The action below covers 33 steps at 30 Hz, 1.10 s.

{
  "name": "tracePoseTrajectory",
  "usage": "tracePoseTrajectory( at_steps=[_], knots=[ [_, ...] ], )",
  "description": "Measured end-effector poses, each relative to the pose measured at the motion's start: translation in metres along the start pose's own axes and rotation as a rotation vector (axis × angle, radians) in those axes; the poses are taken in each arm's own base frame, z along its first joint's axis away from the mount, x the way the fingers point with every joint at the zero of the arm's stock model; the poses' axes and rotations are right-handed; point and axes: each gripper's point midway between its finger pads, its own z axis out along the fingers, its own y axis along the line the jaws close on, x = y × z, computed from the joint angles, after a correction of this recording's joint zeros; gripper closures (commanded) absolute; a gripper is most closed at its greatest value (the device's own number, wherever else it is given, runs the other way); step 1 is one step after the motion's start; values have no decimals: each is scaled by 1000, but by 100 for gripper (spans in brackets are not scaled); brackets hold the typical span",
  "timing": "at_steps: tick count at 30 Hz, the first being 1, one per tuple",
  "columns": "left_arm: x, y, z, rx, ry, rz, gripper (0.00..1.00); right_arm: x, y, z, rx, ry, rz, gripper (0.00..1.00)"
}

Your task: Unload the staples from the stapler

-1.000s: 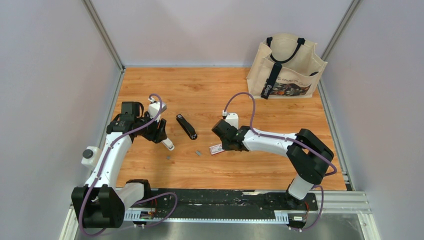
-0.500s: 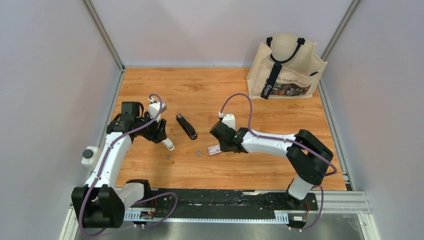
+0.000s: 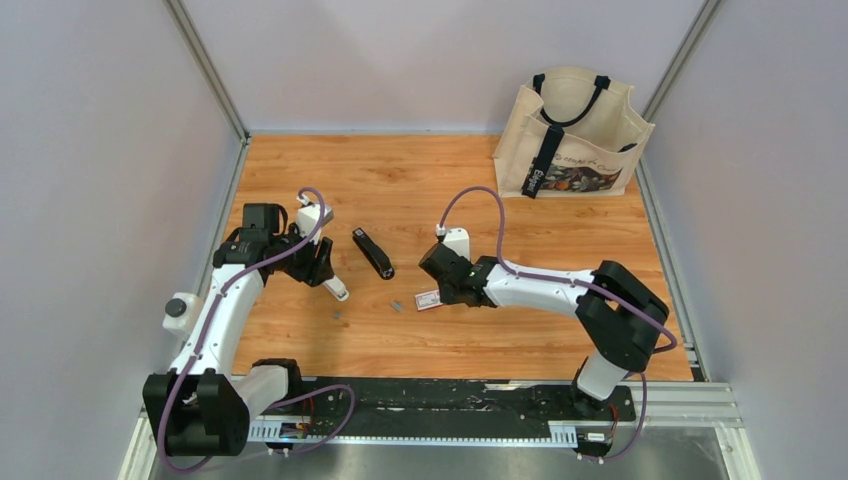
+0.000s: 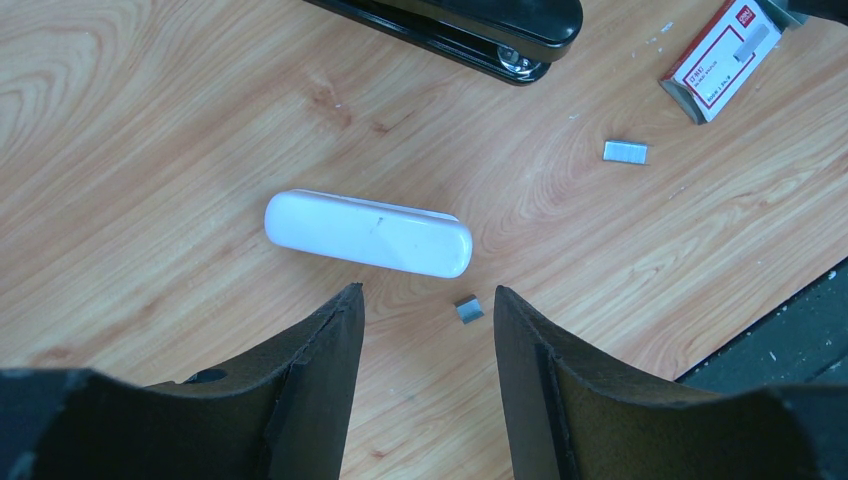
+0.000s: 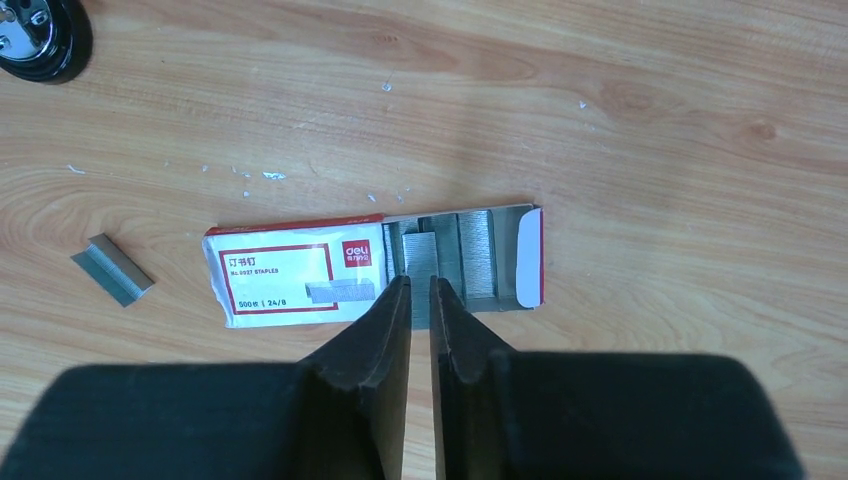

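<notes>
The black stapler [image 3: 372,252] lies closed on the wood, and its end shows in the left wrist view [image 4: 470,25]. A white oblong piece [image 4: 368,233] lies just beyond my open, empty left gripper [image 4: 428,300]. A tiny staple piece [image 4: 468,309] lies between its fingertips on the table. A short staple strip [image 4: 625,152] lies further right, also seen from the right wrist [image 5: 112,269]. My right gripper [image 5: 420,285] is over the open staple box [image 5: 300,275], its jaws nearly together on a grey staple strip [image 5: 421,250] that sticks out over the box's near edge.
A cream tote bag [image 3: 575,135] stands at the back right. Grey walls close in the left, right and back. The black rail with the arm bases [image 3: 440,400] runs along the near edge.
My right gripper has shifted a little to the left over the staple box. The left arm, stapler and loose staples have not moved.
</notes>
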Motion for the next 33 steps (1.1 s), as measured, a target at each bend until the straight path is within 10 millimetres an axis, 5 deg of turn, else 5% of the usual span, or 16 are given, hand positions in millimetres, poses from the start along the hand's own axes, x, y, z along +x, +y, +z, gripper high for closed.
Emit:
tracePoseTrajectory(
  at_steps=[12, 24, 28, 33],
  knots=[
    [0, 0, 0, 0, 0, 4, 41, 0, -9, -25, -41, -37, 21, 100],
    [-1, -8, 8, 39, 27, 21, 40, 18, -7, -16, -39, 41, -8, 100],
    [-27, -26, 18, 83, 38, 112, 40, 19, -7, -15, -39, 50, -10, 100],
    [-81, -55, 49, 148, 41, 256, 42, 22, -8, -18, -54, 43, 27, 100]
  ],
)
